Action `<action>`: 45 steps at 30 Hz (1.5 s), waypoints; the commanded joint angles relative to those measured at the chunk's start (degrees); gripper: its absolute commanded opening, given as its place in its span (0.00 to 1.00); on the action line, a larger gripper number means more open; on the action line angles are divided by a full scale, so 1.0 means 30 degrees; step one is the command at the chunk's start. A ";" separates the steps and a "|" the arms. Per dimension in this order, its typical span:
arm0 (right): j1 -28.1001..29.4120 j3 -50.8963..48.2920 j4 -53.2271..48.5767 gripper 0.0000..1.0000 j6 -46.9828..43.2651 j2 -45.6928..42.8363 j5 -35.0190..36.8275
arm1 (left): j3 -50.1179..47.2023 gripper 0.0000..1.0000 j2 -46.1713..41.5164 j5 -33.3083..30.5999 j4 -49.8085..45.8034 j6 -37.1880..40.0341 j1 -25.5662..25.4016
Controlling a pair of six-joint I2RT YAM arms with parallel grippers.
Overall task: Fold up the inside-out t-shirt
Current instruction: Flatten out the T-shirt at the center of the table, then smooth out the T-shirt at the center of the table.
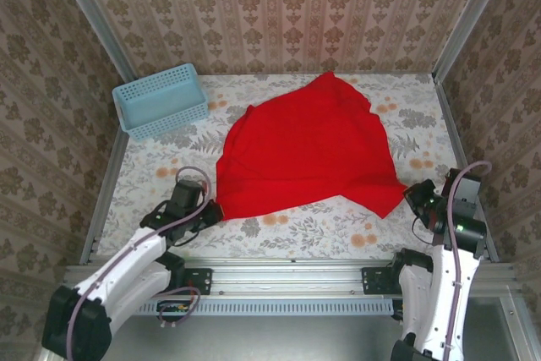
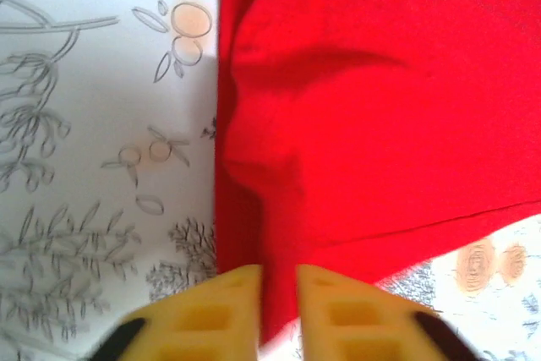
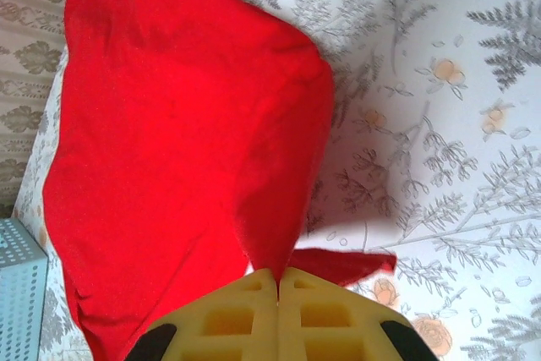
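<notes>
The red t-shirt lies spread and rumpled across the middle of the flowered table; its neck tag is hidden. At the shirt's near-left corner, my left gripper is low over the table. In the left wrist view its yellow fingers stand close together with a fold of the shirt loose between them. My right gripper is at the near-right corner. In the right wrist view it is shut tight on a peak of the shirt, lifted well off the table.
A light blue plastic basket stands at the back left, and its corner shows in the right wrist view. Patterned walls close in the table on three sides. Bare tablecloth lies to the shirt's right and along the near edge.
</notes>
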 commanded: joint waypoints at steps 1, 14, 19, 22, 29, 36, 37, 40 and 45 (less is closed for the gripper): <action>-0.0085 -0.0023 -0.2121 0.18 0.1151 -0.0742 0.1598 | 0.0423 0.33 -0.2279 -0.1469 -0.3008 -0.2103 -0.0246; 0.6760 0.6628 0.3971 0.83 -0.0466 0.6986 0.6576 | 1.4661 0.69 1.0666 -0.5478 -0.2559 0.3384 -0.0317; 1.0368 0.9622 0.6539 0.83 -0.1889 1.4301 0.6343 | 2.2652 0.70 1.8937 -0.5495 -0.2772 0.4850 0.0286; 1.1107 1.1333 0.7735 0.83 -0.2570 1.8242 0.5986 | 2.8065 0.66 2.3567 -0.5376 -0.4399 0.5397 0.1340; 1.1209 1.6607 0.7520 0.79 -0.4546 2.5692 0.5246 | 3.9401 0.56 3.2149 -0.4979 -0.8942 0.6918 0.2236; 1.0458 2.1114 0.6621 0.75 -0.5127 3.0682 0.4349 | 4.1761 0.50 3.5011 -0.2404 -0.8091 0.7990 0.2241; 1.0325 2.1512 0.6513 0.75 -0.5172 3.1117 0.4201 | 4.1657 0.49 3.5095 -0.2082 -0.7911 0.8044 0.2213; 1.0020 2.2653 0.6404 0.75 -0.5508 3.2459 0.3979 | 4.1259 0.48 3.5346 -0.1625 -0.7540 0.8223 0.2127; 0.9695 2.4958 0.5218 0.74 -0.5713 3.4792 0.3790 | 4.0787 0.43 3.5743 -0.1820 -0.7313 0.8113 0.2126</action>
